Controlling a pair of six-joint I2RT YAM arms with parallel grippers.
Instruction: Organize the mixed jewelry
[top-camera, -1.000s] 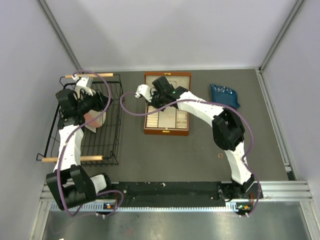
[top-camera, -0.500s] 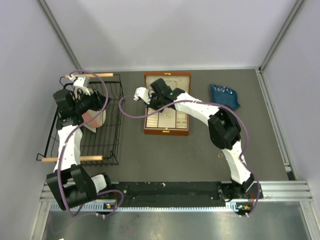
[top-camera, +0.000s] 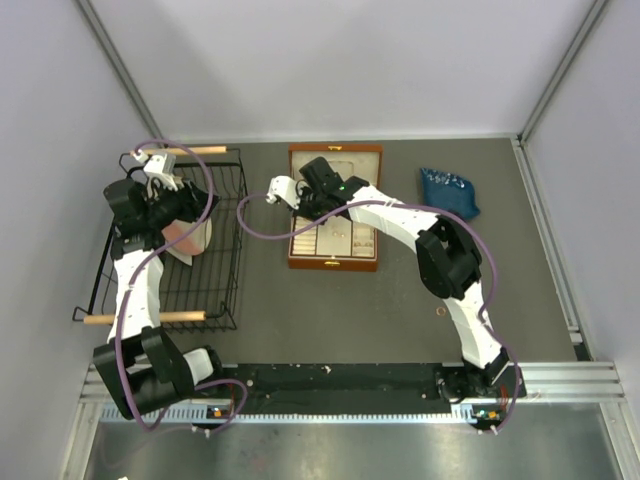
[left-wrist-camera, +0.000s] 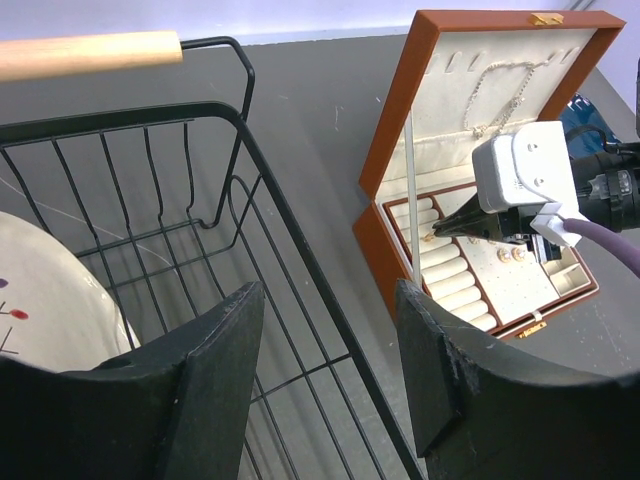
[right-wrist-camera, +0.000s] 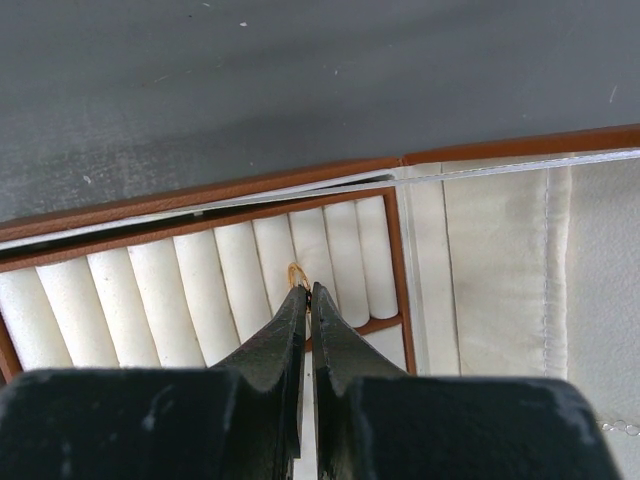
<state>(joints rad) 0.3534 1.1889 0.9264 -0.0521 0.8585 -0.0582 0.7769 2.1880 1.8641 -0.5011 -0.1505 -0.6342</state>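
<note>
Gold ring (right-wrist-camera: 297, 275) is pinched in the tips of the right hand (right-wrist-camera: 306, 292), right at the cream ring rolls (right-wrist-camera: 190, 290) of the wooden box (top-camera: 334, 207). That arm reaches across the open box. The left hand (left-wrist-camera: 325, 300) hangs spread over the wire basket (left-wrist-camera: 120, 115). The chain necklace (left-wrist-camera: 497, 92) lies in the lid.
</note>
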